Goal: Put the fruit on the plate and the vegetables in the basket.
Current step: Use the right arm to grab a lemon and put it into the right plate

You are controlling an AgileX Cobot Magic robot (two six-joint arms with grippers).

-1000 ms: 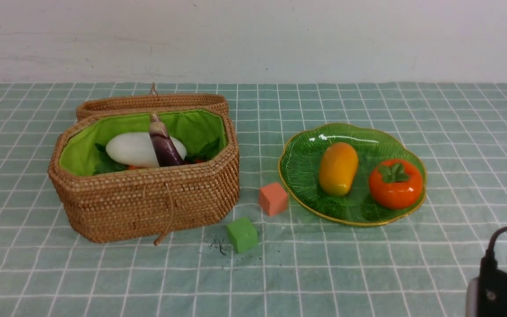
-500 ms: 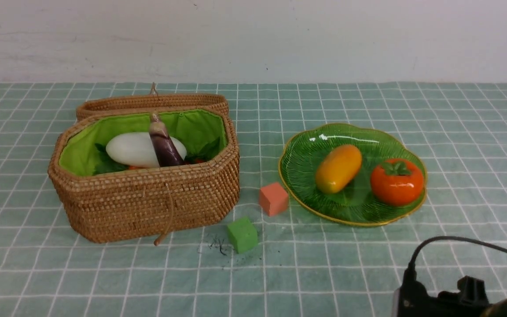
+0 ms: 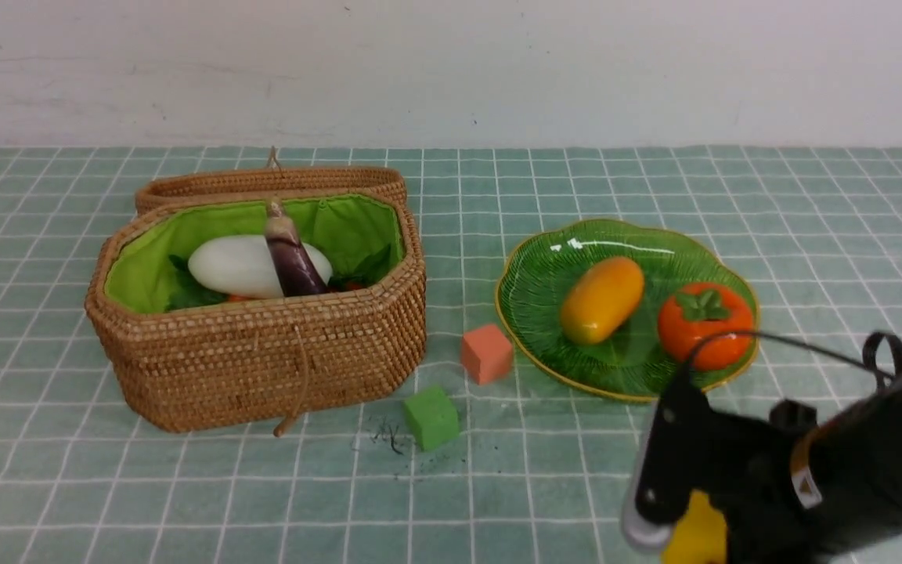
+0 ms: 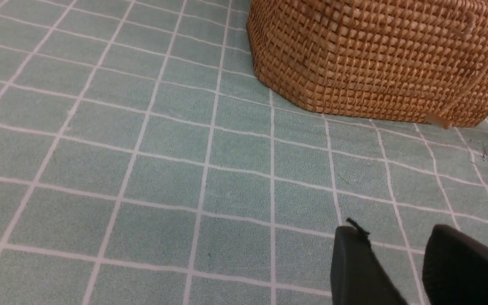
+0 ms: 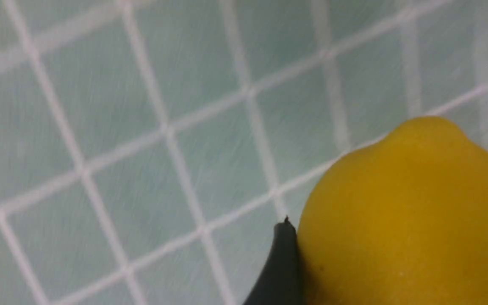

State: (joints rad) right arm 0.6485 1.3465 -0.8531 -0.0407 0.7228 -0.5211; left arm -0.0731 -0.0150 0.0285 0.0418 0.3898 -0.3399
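Observation:
My right gripper (image 3: pixel 682 521) stands at the lower right of the front view, shut on the yellow lemon (image 3: pixel 698 539). In the right wrist view the lemon (image 5: pixel 409 216) fills the corner with one dark finger (image 5: pixel 282 262) pressed against its side, above the checked cloth. On the green glass plate (image 3: pixel 545 258) lie the orange-yellow mango (image 3: pixel 601 300) and the persimmon (image 3: pixel 705 325). The open wicker basket (image 3: pixel 263 352) holds the white radish (image 3: pixel 232 266) and the purple eggplant (image 3: pixel 293 262); a sliver of orange carrot (image 3: pixel 353 287) shows. My left gripper (image 4: pixel 396 237) hangs open and empty near the basket (image 4: pixel 375 55).
A salmon-pink cube (image 3: pixel 486 354) and a green cube (image 3: pixel 431 417) sit on the cloth between basket and plate, with dark crumbs (image 3: pixel 388 439) beside the green one. The basket's lid (image 3: pixel 263 182) lies back behind it. A white wall bounds the far edge.
My right arm has come up and leftward from the lower right corner, carrying the lemon toward the plate. The mango rolled to a slant and the persimmon turned slightly.

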